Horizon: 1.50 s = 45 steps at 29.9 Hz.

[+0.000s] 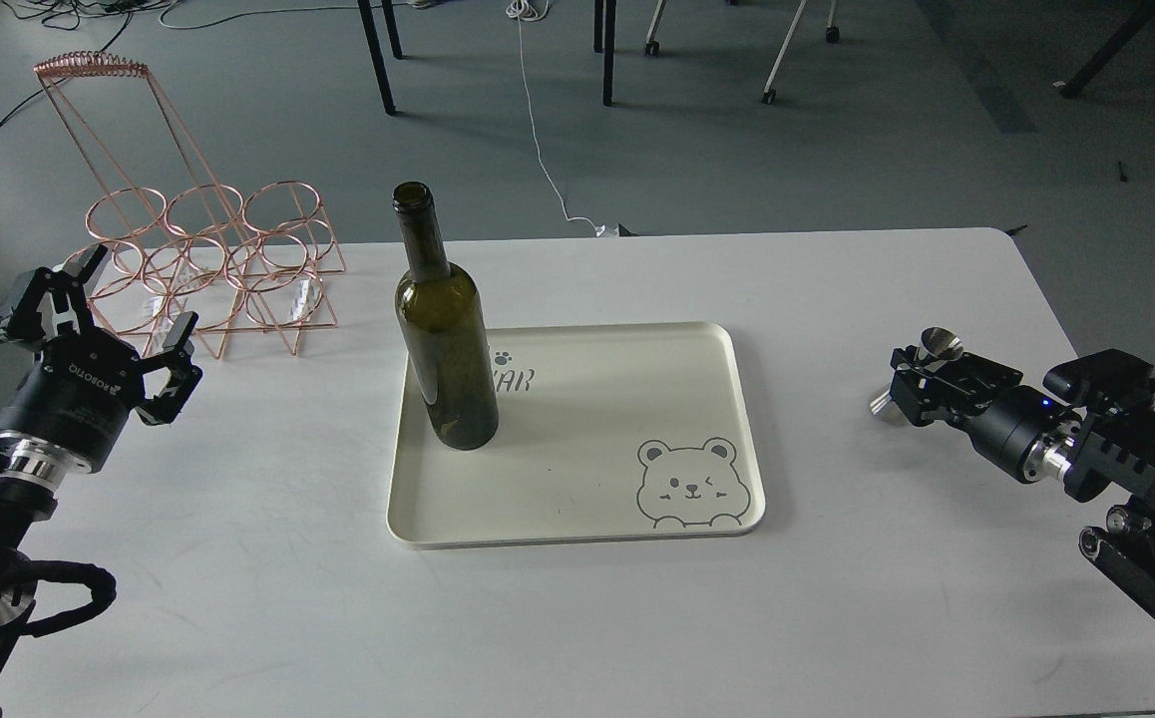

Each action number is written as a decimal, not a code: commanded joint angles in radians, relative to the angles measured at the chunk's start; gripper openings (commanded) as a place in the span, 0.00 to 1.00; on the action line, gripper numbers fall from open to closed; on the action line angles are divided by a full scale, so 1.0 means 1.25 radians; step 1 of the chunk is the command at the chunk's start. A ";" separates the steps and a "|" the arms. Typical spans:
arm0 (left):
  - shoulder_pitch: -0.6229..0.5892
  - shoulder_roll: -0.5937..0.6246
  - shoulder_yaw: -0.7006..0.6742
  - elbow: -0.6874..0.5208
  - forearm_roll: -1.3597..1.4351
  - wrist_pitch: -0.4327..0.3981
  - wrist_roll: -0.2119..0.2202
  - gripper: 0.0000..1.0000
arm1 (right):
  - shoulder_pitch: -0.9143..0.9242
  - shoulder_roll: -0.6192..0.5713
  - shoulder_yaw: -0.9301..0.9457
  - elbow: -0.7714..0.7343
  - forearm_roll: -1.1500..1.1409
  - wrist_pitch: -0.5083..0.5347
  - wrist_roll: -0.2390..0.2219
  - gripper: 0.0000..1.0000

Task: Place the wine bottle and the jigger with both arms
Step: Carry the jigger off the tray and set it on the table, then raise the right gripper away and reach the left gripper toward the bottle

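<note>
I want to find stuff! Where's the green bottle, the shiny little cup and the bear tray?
wine bottle [448, 349], head view, on the wide glass body.
jigger [940, 345], head view, on its upper cone, held in the right pincer [912, 384].
tray [577, 429], head view, on its bare middle floor.

floor [887, 150]: grey, cables trailing; chair legs [378, 55]: dark, far side; white table [837, 618]: evenly lit

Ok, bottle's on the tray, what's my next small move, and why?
Probably open the right claw to leave the jigger right of the tray: it holds the jigger clear of it, while the wine bottle already stands there and the left claw is open.
</note>
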<state>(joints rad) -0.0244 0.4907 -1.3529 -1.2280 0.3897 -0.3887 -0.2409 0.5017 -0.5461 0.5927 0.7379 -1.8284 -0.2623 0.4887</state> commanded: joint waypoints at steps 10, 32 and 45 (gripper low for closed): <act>-0.003 0.000 -0.001 0.001 0.000 0.001 0.000 0.98 | 0.002 0.000 -0.002 0.004 0.000 0.001 0.000 0.51; -0.003 -0.008 -0.001 0.001 0.000 -0.001 0.000 0.98 | -0.016 -0.189 -0.081 0.163 0.004 0.016 0.000 0.97; -0.003 -0.008 0.000 -0.001 0.000 -0.001 0.000 0.98 | -0.022 -0.439 -0.104 0.475 0.323 0.168 0.000 0.98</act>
<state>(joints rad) -0.0270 0.4801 -1.3541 -1.2285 0.3896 -0.3897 -0.2410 0.4592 -1.0319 0.4587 1.2106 -1.6293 -0.1376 0.4886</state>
